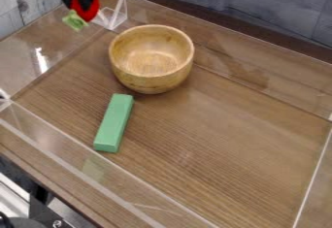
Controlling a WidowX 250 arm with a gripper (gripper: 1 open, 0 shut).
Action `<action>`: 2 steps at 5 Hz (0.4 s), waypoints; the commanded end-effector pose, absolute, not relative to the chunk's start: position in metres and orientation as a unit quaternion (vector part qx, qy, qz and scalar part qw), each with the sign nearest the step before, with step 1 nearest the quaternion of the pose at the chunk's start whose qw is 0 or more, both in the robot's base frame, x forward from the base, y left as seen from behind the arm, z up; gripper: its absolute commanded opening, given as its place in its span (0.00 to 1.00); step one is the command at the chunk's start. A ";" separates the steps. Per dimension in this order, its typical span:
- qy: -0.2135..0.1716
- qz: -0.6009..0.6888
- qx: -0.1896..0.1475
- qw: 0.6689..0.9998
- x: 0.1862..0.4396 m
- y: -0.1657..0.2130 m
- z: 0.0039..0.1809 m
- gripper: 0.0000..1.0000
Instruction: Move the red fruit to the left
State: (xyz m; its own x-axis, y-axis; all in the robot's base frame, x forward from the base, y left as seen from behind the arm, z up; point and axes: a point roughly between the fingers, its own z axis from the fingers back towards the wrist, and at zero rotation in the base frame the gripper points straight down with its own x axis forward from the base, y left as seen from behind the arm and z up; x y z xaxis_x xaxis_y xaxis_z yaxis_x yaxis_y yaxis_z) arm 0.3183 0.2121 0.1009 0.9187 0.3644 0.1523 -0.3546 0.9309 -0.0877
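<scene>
Holding the small bright-red toy strawberry with a light-green leafy end, the dark claw hangs at the top left of the picture, at about eleven o'clock from the round light wooden bowl. The claw points down, and its jaws are closed on the red fruit, which sticks out just below them. The green leafy end shows at the lower left of the fruit. I cannot tell if the fruit touches the desk or is just above it.

The brown wooden desk has clear plastic walls around it. A small clear plastic corner piece stands just beside the claw, at about three o'clock from it. The wooden bowl sits upright near the middle top of the desk, a little apart from the fruit.

The flat green rectangular block lies on the desk at about seven o'clock from the bowl, near it but not touching it. Its long side runs from upper right to lower left.
</scene>
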 end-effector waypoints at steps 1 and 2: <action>-0.109 0.162 -0.009 0.981 0.329 0.216 0.112 0.00; -0.103 0.139 -0.006 0.985 0.333 0.214 0.100 0.00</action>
